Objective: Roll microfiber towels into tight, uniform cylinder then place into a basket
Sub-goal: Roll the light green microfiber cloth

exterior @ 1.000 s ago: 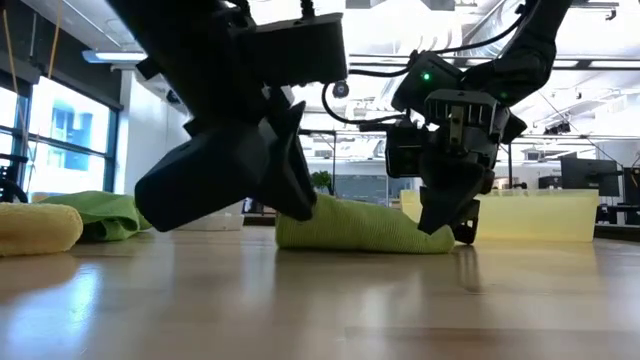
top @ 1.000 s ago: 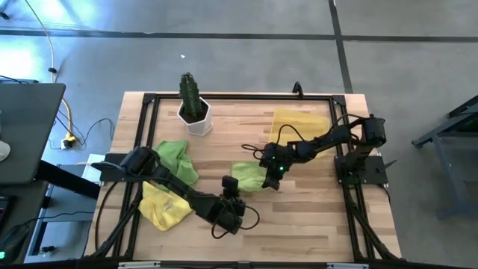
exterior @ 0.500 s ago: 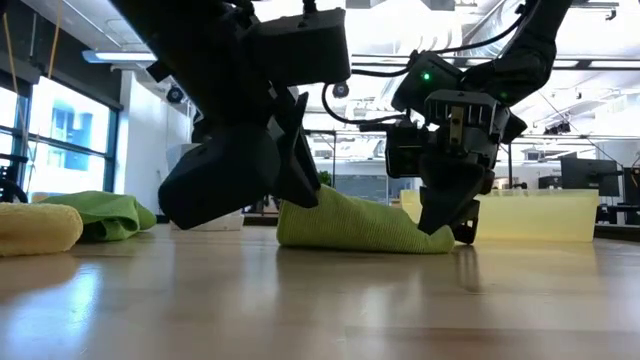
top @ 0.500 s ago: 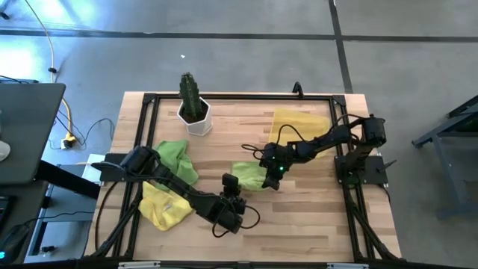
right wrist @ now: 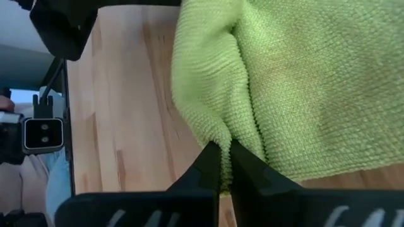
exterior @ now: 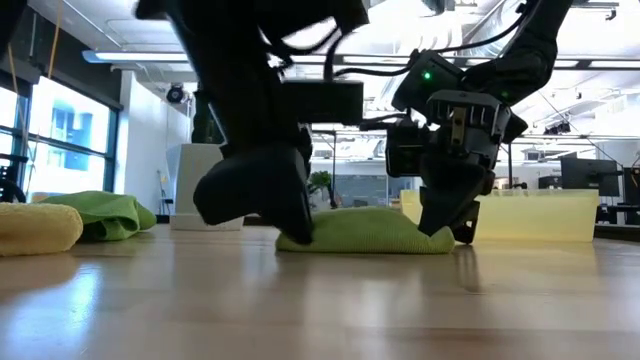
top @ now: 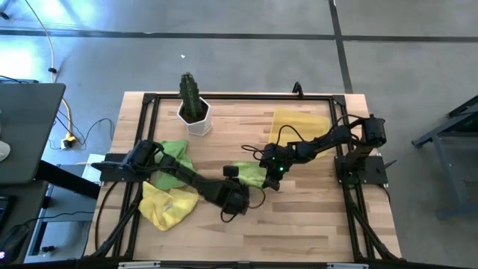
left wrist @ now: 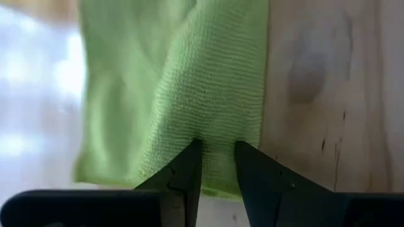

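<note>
Right claw (right wrist: 224, 154) pinches the green towel (top: 250, 173) to anchor it; left claw (left wrist: 218, 161), narrowly parted, moves over the towel for rolling.

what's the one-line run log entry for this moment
step: rolling green towel | left gripper: part open over the towel | right gripper: shut on its edge | basket: no roll visible | other towels: waiting

A towel (top: 249, 174) lay mid-table (top: 314, 217) between the left gripper (top: 233, 173) and the right gripper (top: 273, 179), with the basket (top: 300, 122) behind it to the right, the cactus pot (top: 195, 118) behind-left, and two more towels (top: 173, 157) (top: 163, 208) at the left.
</note>
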